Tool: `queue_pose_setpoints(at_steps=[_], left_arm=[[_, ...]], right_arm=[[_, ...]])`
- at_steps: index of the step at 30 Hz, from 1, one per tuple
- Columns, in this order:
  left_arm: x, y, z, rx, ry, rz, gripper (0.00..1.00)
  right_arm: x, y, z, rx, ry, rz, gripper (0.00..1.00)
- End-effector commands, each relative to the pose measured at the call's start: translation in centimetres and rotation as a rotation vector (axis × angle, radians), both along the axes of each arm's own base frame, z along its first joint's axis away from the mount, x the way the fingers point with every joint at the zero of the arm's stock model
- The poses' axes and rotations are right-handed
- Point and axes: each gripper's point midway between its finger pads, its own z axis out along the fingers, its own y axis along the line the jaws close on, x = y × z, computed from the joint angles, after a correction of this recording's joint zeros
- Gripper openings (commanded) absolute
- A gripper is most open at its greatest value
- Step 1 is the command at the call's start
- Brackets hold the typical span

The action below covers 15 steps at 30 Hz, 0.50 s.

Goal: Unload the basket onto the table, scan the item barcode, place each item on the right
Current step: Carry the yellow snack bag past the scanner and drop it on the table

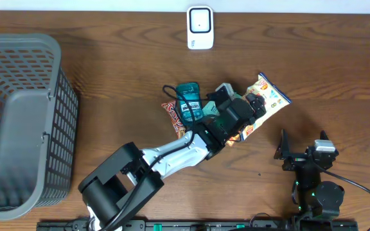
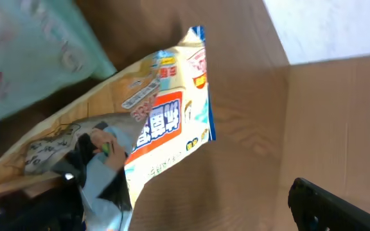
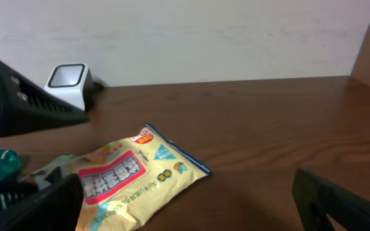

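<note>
Over at nine o'clock a grey basket (image 1: 69,135) stands at the table's edge; nothing of its contents can be made out. Near the middle lie a teal packet (image 1: 188,97) and a red patterned packet (image 1: 171,112), touching each other.

The left arm reaches in from six o'clock, and the left gripper (image 1: 246,109) hangs over the near end of the snack bag (image 1: 270,97). On its wrist camera the two fingers stand spread wide with part of the snack bag between them. One finger sits low over the bag's edge, but nothing is clamped, so the bag is not being held.

The scanner (image 1: 200,27) sits at twelve o'clock against the far edge, its window facing up. The snack bag lies flat on the wood at about two o'clock from the centre, printed front up, well apart from the scanner. No barcode is visible on the side that shows.

At four o'clock the right gripper (image 1: 302,146) is held above the table, jaws wide and empty, pointed toward the bag.

As I see it, the scan itself is not yet done. The bag still needs gripping, lifting, turning so its code faces the scanner window, and presenting there.
</note>
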Motion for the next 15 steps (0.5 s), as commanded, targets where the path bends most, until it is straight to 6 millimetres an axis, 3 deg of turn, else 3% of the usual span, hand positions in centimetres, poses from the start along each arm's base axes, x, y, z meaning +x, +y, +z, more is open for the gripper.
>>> queue_pose_setpoints(at_steps=[1,8,15], left_arm=[[2.0,1.6,6.1,0.057,-0.225,-0.01,0.99],[3.4,6.6,16.5,0.089,-0.488,0.026,0.99],[0.2,12.1,28.8,0.365,-0.985,-0.036,0.99]], right_arm=[[0.0,-0.1,0.0,-0.014,-0.001,-0.004,0.99],[0.0,-0.1,0.0,-0.014,-0.001,-0.004,0.99],[0.0,-0.1,0.0,-0.014,-0.001,-0.004,0.99]])
